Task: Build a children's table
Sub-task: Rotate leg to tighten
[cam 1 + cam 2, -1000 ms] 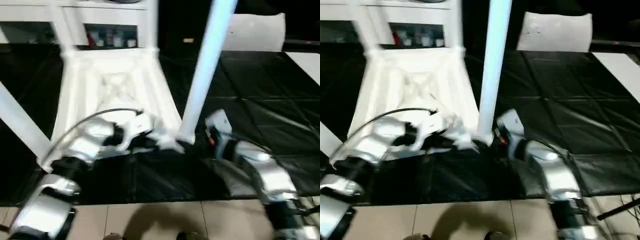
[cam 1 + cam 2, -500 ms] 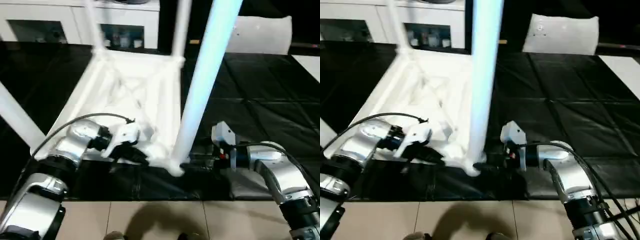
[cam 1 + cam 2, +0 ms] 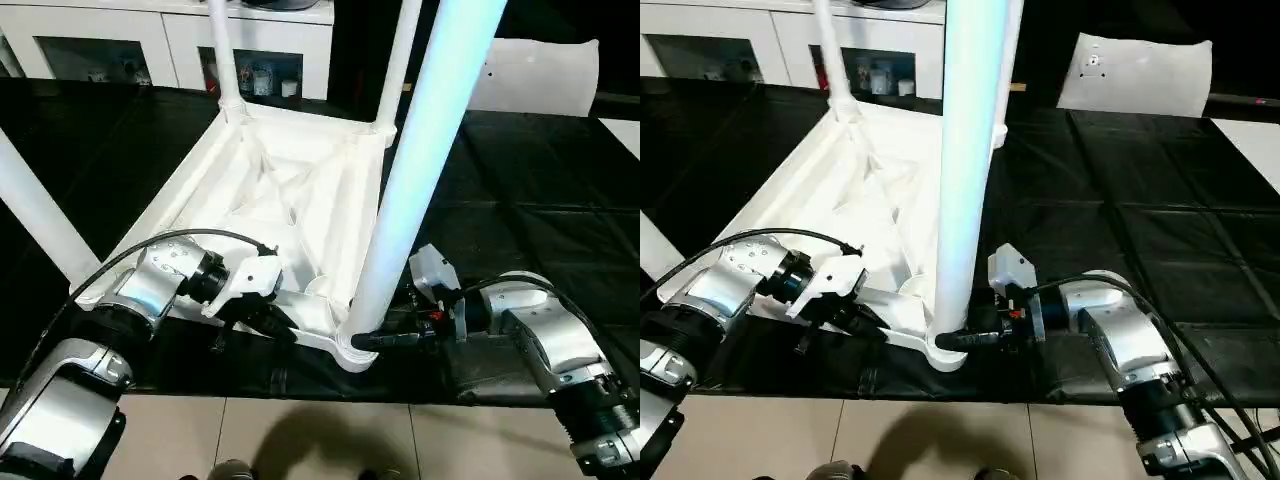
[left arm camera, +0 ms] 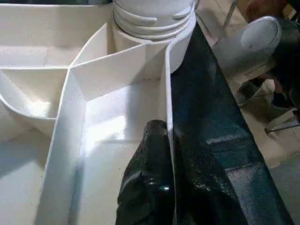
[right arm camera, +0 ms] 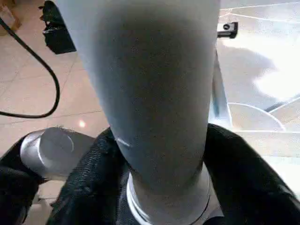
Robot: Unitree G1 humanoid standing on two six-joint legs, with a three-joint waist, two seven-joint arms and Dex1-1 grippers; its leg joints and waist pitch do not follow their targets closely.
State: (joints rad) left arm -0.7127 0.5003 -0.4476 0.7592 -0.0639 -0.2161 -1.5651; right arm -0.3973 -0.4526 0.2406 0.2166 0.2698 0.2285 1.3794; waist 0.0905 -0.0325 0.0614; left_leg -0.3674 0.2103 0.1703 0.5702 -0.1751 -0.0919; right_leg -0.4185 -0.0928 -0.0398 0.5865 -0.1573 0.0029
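Right wrist view: leg (image 5: 154, 93) hides tabletop (image 5: 262, 136).

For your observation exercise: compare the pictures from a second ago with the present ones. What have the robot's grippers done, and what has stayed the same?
The right gripper has swung in from beside the near white tapered plastic leg to its base, and its black fingers now sit on either side of it. The left gripper stays pinched on the rim of the upturned white ribbed plastic tabletop. All four legs stay standing in their corner sockets.

No readable text, label, brand, number or sign shows on anything here.
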